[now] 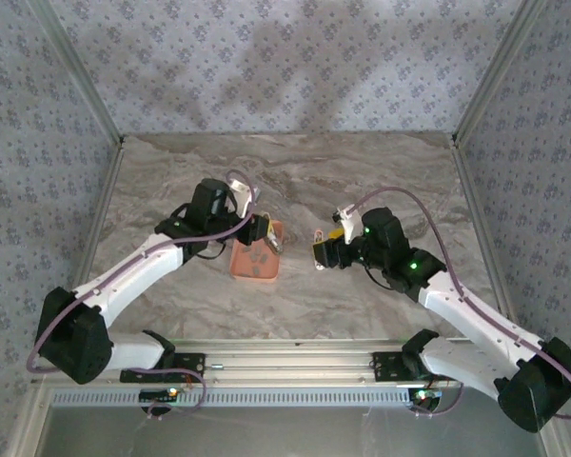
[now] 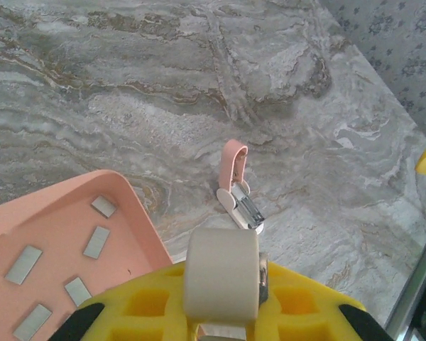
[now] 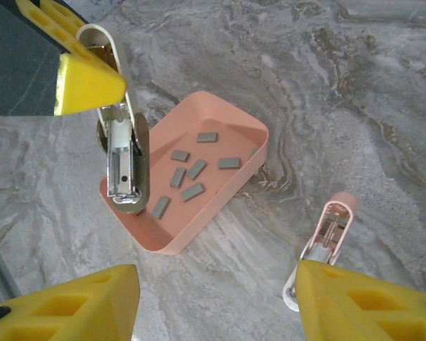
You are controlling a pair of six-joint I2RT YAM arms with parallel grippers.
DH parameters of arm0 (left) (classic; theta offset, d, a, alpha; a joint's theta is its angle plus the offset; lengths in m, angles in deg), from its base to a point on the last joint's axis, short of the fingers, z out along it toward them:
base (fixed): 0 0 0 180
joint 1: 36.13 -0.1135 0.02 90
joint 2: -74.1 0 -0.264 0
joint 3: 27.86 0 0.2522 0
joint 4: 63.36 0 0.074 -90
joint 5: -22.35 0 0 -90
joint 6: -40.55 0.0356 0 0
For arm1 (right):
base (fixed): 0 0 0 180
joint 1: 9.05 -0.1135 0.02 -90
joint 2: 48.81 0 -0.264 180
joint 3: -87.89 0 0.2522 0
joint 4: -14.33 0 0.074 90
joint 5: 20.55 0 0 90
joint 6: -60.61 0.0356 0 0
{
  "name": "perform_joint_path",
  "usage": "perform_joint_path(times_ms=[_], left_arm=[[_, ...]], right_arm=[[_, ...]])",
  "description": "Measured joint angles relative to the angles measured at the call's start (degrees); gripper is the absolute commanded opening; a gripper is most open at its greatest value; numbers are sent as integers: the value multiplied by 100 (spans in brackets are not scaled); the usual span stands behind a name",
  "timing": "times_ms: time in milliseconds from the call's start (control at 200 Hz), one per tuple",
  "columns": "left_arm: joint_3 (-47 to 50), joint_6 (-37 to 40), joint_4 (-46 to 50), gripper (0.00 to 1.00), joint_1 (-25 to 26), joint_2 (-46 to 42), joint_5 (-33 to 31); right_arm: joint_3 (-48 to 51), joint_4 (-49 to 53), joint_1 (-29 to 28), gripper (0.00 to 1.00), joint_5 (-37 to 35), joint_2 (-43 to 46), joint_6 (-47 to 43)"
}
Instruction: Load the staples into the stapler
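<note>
Right wrist: staples in tray, tan stapler above.

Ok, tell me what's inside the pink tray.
Several small grey staples lie loose on the tray floor. The cream stapler, held up in front of one corner, covers that part, so more could be hidden there.

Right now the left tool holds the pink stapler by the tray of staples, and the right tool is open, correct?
Not the pink one: the left tool holds the tan stapler. The right wrist view shows the pink stapler lying on the table beside the right tool. The rest stands: staples in the tray, right tool open.
</note>
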Motion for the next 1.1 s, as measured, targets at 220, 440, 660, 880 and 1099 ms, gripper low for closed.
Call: perform_joint_path(times_ms=[220, 440, 660, 880, 1099], left_arm=[[-28, 2, 166, 8, 35, 0, -4], [-136, 39, 267, 8, 35, 131, 0], [-245, 26, 284, 7, 35, 332, 4], [-308, -48, 284, 7, 35, 376, 7], [-544, -181, 481, 7, 35, 557, 28]], right_arm=[[-35, -221, -144, 60, -9, -2, -162], [-33, -603, -210, 61, 15, -179, -236], [-31, -861, -297, 62, 85, -498, -369], [-28, -1193, -293, 63, 225, -702, -422], [-28, -1399, -273, 63, 487, -931, -350]])
